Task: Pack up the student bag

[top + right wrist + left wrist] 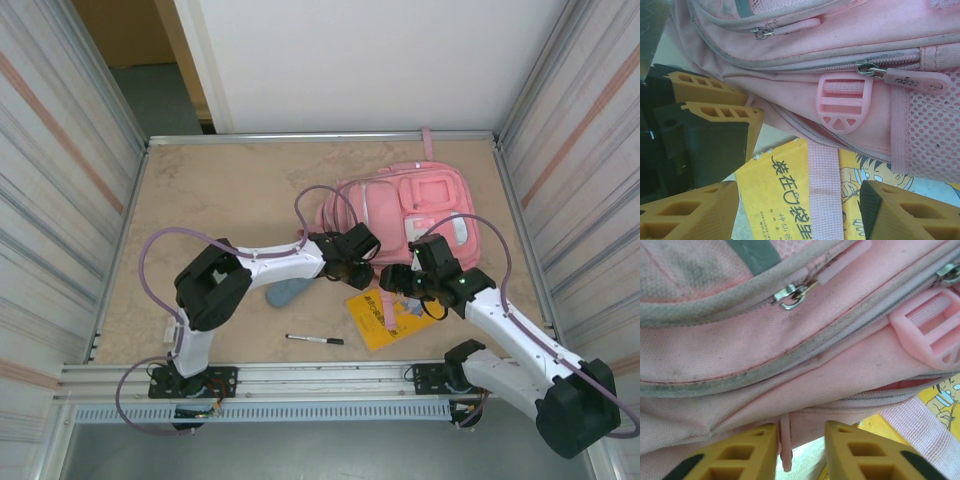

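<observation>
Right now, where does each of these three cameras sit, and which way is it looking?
Top external: above and behind the robot, looking down on the table, student bag, left arm and right arm.
Left wrist: on the left arm, close against the bag's zips; the left gripper shows at the bottom.
Right wrist: on the right arm, facing the bag's edge and yellow book; the right gripper shows at the bottom.
Shared: both wrist views show the pink buckle.

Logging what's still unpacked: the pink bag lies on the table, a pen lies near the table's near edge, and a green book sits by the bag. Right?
Not quite: the book is yellow, not green, as the top view shows. The pink bag and the pen are as you say.
</observation>
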{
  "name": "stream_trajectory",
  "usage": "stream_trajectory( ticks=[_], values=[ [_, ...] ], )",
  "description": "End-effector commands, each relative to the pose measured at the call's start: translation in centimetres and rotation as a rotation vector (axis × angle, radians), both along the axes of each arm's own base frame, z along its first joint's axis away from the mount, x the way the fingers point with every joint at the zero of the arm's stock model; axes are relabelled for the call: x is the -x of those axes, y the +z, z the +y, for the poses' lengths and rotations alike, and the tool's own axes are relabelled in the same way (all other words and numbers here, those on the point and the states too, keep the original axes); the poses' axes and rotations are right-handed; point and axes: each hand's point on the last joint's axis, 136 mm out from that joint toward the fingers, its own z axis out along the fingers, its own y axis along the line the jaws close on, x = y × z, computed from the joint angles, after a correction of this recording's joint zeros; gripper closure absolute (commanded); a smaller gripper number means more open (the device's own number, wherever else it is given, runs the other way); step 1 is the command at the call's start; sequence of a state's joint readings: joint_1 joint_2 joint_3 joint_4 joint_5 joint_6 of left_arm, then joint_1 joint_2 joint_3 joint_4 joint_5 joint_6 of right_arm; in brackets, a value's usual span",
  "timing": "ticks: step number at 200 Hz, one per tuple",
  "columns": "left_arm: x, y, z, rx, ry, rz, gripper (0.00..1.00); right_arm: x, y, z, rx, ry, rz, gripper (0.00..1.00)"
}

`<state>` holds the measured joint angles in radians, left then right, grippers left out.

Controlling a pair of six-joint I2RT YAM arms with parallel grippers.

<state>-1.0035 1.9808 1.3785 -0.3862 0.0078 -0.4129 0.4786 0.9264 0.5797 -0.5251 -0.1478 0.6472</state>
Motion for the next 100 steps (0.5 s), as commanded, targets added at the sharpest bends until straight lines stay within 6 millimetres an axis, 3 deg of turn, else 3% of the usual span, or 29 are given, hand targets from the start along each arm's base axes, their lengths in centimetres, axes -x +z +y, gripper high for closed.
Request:
stream_trajectory(
  ticks=[1,52,66,81,100],
  values=[
    [0.2,-1.3,0.1,-0.022,0.028,0.014,0.76,-0.3,1.0,-0.1,0.004,-0.012,-0.027,0.35],
    [0.1,-3.0,1.2,-0.107,0.055,-0.007,0.82,-0.2,0.5,0.1,-0.024,-0.021,-0.028,0.35],
    [-0.2,-3.1,1.5,-0.119,0.062,-0.019,0.89,-0.2,0.4,0.3,-0.035,-0.018,-0.026,0.35],
    [-0.5,-2.4,1.6,-0.130,0.059,-0.029,1.00,-0.3,0.3,0.4,-0.041,-0.026,-0.021,0.35],
    [-0.5,-0.2,1.0,-0.096,0.042,-0.062,1.00,-0.5,0.1,0.5,-0.046,-0.044,-0.002,0.33]
  ],
)
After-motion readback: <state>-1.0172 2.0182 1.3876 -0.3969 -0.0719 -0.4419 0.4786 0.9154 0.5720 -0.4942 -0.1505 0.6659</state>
